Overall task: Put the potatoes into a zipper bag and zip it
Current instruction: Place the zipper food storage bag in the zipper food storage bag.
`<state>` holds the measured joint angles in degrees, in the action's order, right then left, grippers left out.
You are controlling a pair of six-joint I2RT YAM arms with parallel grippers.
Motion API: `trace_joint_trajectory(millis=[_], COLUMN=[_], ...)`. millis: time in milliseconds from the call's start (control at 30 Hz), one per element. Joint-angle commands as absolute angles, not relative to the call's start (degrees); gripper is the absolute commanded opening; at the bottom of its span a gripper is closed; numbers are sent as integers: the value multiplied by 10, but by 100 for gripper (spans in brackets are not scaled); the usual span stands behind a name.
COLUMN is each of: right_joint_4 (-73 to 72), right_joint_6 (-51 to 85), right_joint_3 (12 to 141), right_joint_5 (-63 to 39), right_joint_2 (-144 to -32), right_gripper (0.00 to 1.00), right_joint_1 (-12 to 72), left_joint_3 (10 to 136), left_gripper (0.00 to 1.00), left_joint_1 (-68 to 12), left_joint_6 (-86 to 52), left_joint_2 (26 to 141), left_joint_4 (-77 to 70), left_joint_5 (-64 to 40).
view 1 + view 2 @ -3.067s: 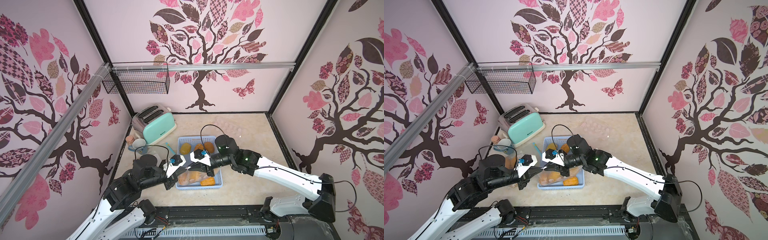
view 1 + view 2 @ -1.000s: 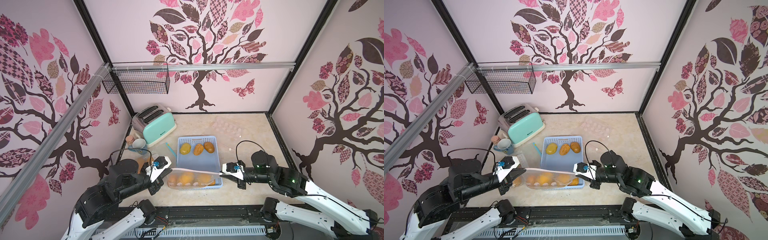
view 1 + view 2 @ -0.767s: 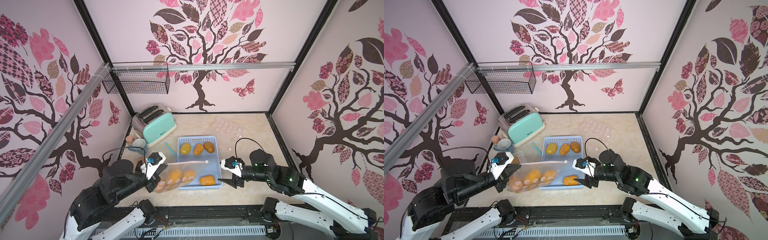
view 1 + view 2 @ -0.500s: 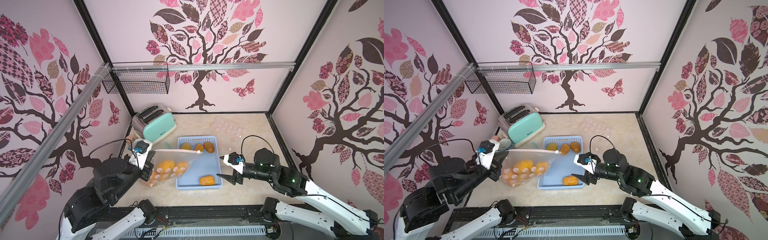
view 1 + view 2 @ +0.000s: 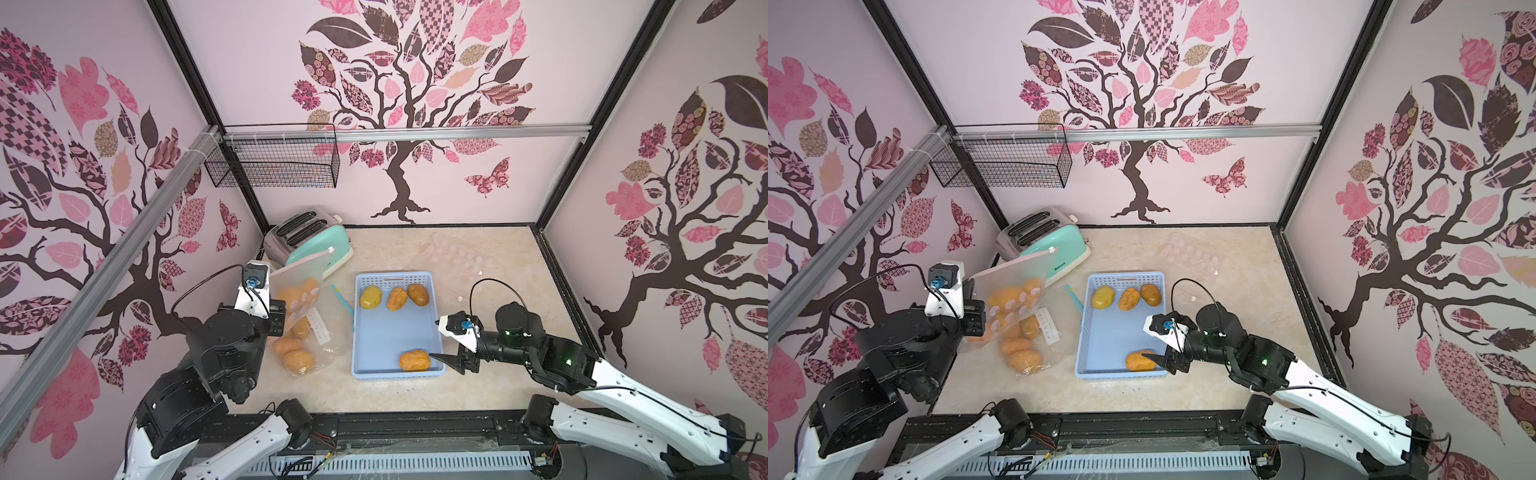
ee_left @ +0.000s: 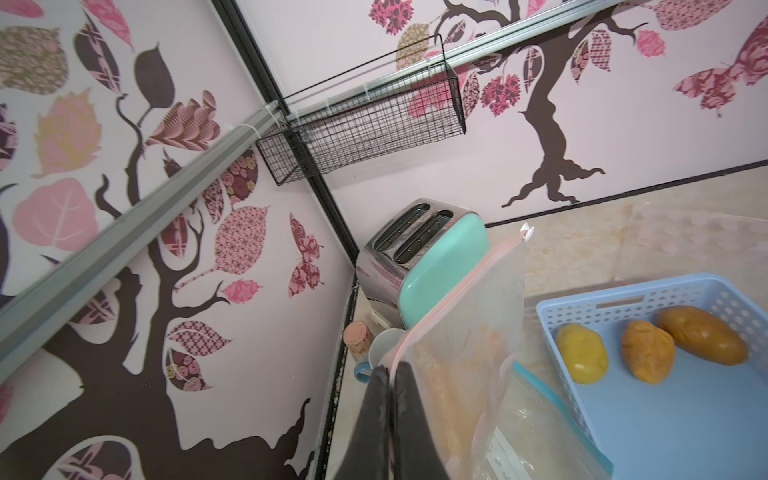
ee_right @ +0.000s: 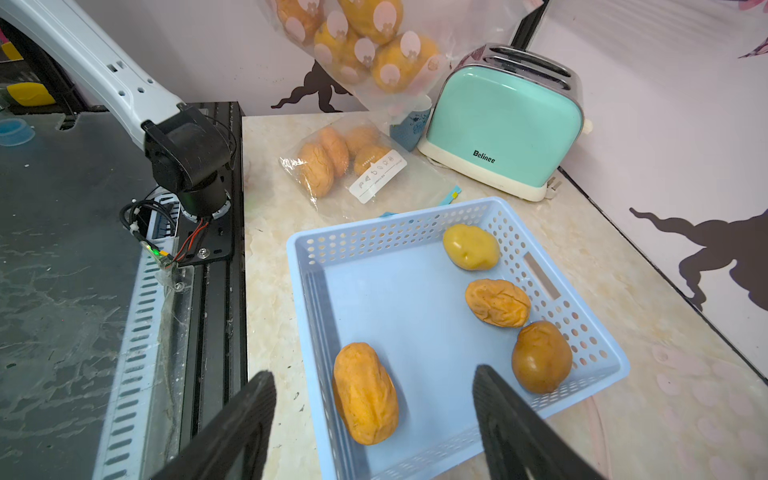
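Potatoes (image 6: 648, 351), oval with wrinkled orange-yellow skin, are lying three in a row along the far wall of a light-blue perforated plastic basket (image 6: 582, 305) in the left wrist view. Beside it the left gripper (image 6: 390, 372) is pinching, jaws fully closed, the corner of a clear plastic zipper bag (image 6: 469, 332) with a pink zip strip. Its white slider (image 6: 526, 232) is sitting at the strip's far end, so this bag is looking zipped.

In the right wrist view the right gripper (image 7: 372, 376) is gaping wide and holding nothing, pointing at a fourth potato (image 7: 365, 392) near the basket's close end. A second clear bag (image 7: 353, 166) of potatoes is lying flat on the table between the basket and a mint-green toaster (image 7: 498, 129). Whether its zip is shut I cannot tell.

In both top views the held bag is hanging above that lying bag, close to the toaster and the side wall, so the left side is looking crowded. Four potatoes are waiting to be bagged. The beige marble-patterned table (image 5: 515, 249) is offering open room beyond and to the right of the basket.
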<state>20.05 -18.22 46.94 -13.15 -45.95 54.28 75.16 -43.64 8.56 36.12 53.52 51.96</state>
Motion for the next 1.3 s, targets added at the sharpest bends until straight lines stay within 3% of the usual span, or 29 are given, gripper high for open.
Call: trace_joint_trajectory(millis=[0,233,667,967,1100,1267], right_joint_4=[187,181,178,141,124,113], right_joint_6=[-186,-180,-172,-164,-164,-166], right_joint_3=[470,463,464,459,467,464], right_joint_5=[-132,-141,-147,-172,-185,-190], right_joint_2=[-467,-475,-493,-512,-534,-545], right_gripper=[78,77,77,77,77,78], right_joint_1=[540,540,540,540,540,540], left_joint_3=[725,689,666,663,655,662], left_gripper=[0,0,0,0,0,0], left_joint_1=[-434,-434,-433,-433,-433,-433], left_joint_6=[116,119,143,194,214,207], left_joint_2=[350,342,332,316,314,303], left_joint_4=[502,530,549,649,703,706], left_joint_5=[576,676,762,566,524,584])
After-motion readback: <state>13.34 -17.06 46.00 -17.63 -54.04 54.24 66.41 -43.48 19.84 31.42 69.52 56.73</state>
